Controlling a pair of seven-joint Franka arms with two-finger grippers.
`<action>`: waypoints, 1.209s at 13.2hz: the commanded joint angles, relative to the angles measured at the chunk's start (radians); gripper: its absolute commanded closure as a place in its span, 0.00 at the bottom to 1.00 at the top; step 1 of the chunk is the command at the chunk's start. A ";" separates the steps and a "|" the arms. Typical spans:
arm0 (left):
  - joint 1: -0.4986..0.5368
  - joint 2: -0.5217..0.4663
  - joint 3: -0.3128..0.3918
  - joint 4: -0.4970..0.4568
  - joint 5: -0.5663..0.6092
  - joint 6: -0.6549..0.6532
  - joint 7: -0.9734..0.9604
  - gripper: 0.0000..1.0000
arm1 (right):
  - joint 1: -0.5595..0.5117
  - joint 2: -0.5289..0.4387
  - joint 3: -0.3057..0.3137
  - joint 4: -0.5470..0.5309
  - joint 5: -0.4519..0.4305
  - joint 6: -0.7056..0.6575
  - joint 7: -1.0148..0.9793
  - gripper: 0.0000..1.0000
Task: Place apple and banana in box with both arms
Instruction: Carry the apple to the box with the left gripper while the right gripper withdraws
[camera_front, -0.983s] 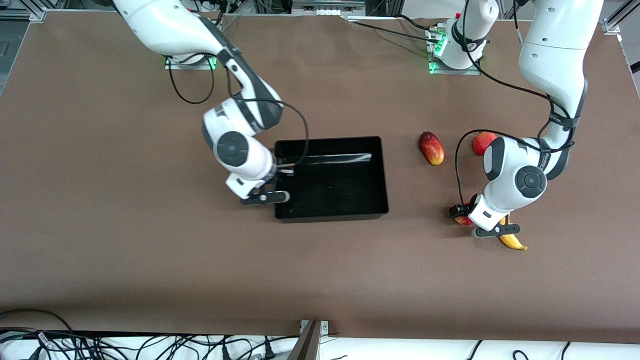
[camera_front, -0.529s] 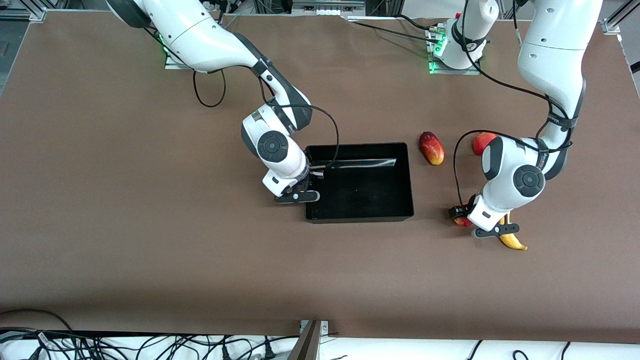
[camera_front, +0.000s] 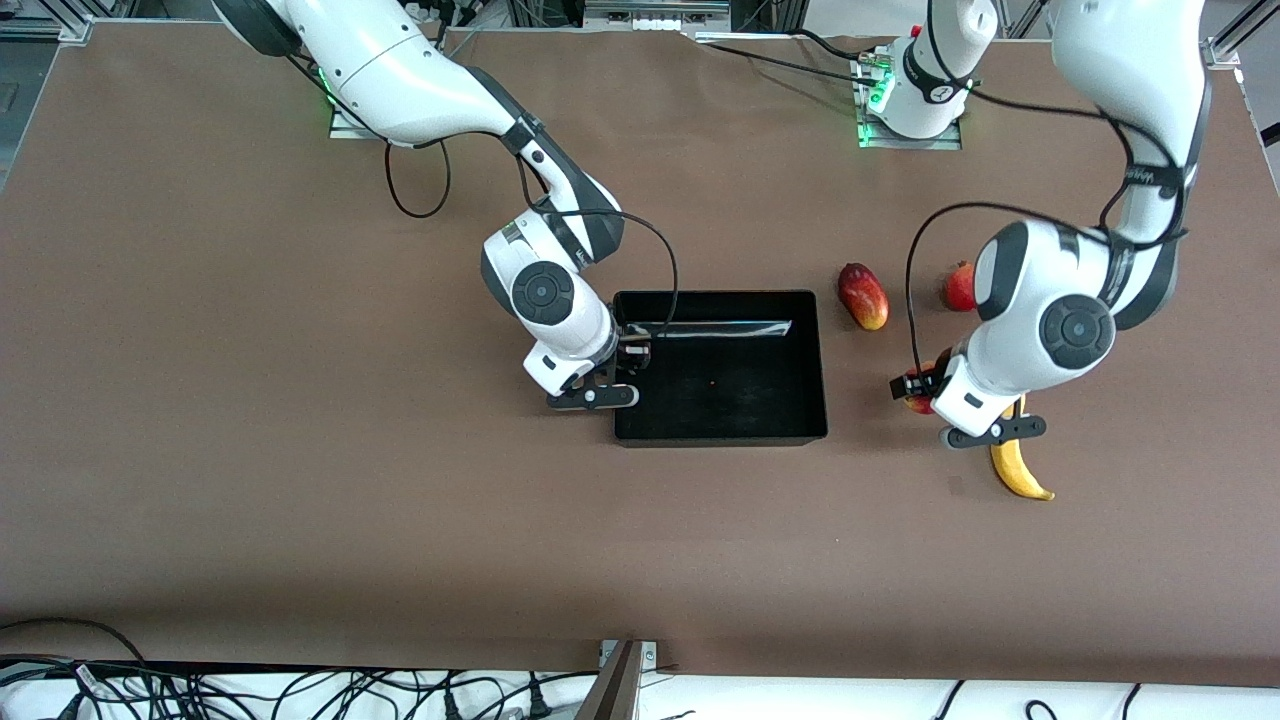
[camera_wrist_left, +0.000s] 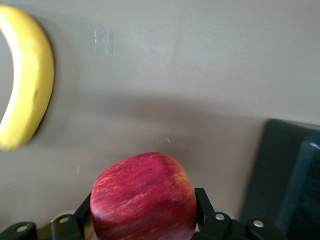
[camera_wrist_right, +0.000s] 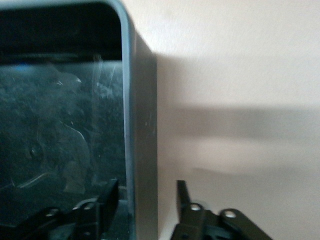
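My left gripper (camera_front: 915, 392) is shut on the red streaked apple (camera_front: 912, 400) and holds it up above the table, beside the yellow banana (camera_front: 1015, 465). In the left wrist view the apple (camera_wrist_left: 145, 197) sits between the fingers of the left gripper (camera_wrist_left: 142, 210), with the banana (camera_wrist_left: 27, 80) lying on the table and the box's corner (camera_wrist_left: 290, 180) in sight. The black box (camera_front: 720, 438) stands mid-table. My right gripper (camera_front: 630, 352) is open, its fingers astride the box's wall (camera_wrist_right: 142, 100) at the right arm's end, not touching it; the right gripper (camera_wrist_right: 145, 192) has one finger inside and one outside.
A red-yellow mango (camera_front: 863, 295) lies between the box and the left arm's end. A round red pomegranate (camera_front: 960, 285) lies beside it, partly hidden by the left arm. Brown table (camera_front: 300, 500) spreads wide around.
The right arm dragged the box toward the left arm's end, then stopped. The left arm has risen, lifting the apple off the table beside the banana.
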 joint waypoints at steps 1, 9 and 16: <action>-0.104 -0.022 0.010 0.022 -0.033 -0.047 -0.216 0.73 | -0.025 -0.068 -0.013 0.009 0.004 -0.029 -0.003 0.00; -0.342 0.101 -0.034 0.110 -0.116 -0.044 -0.525 0.77 | -0.291 -0.421 -0.065 -0.002 0.021 -0.480 -0.136 0.00; -0.370 0.282 -0.138 0.230 -0.133 0.009 -0.563 0.80 | -0.403 -0.841 -0.114 -0.284 0.008 -0.609 -0.263 0.00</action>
